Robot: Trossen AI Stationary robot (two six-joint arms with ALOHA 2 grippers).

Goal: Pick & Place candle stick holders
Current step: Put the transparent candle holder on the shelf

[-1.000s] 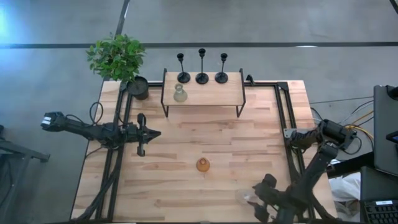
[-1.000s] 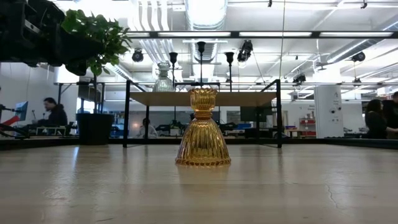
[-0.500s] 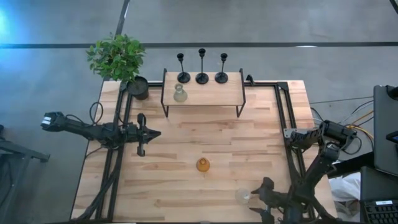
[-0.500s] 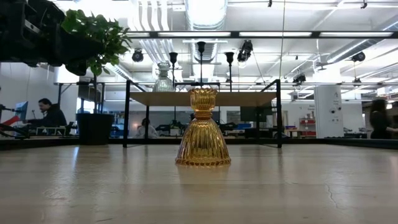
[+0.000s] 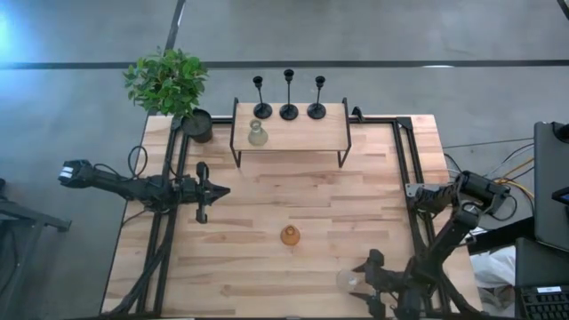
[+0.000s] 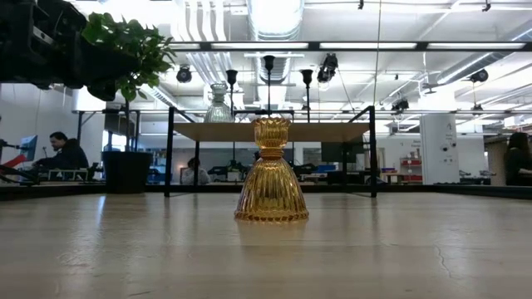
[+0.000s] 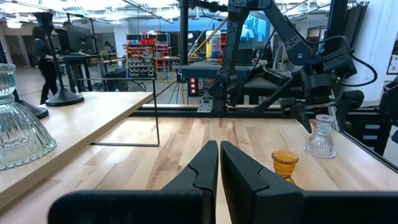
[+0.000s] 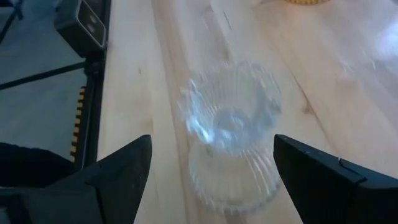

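Note:
Three black candle stick holders [image 5: 258,98] [image 5: 289,92] [image 5: 317,96] stand by their round bases along the far edge of a wooden shelf [image 5: 298,135]. Their tops show in the low view [image 6: 268,62], and one shows in the left wrist view [image 7: 55,62]. My right gripper [image 5: 366,281] is open at the table's near right. Its fingers stand on either side of a clear glass vase [image 8: 231,134] without touching it. My left gripper [image 5: 203,191] is shut and empty above the table's left side.
A greenish glass vase [image 5: 257,133] stands on the shelf's left part. An amber glass vase [image 5: 290,236] stands mid-table, and it fills the low view's middle [image 6: 270,170]. A potted plant [image 5: 169,84] stands at the far left corner. Black frame rails [image 5: 416,204] run along both table sides.
My right gripper has edged a little toward the table's left edge, closer around the clear glass vase. The vase has stayed in place.

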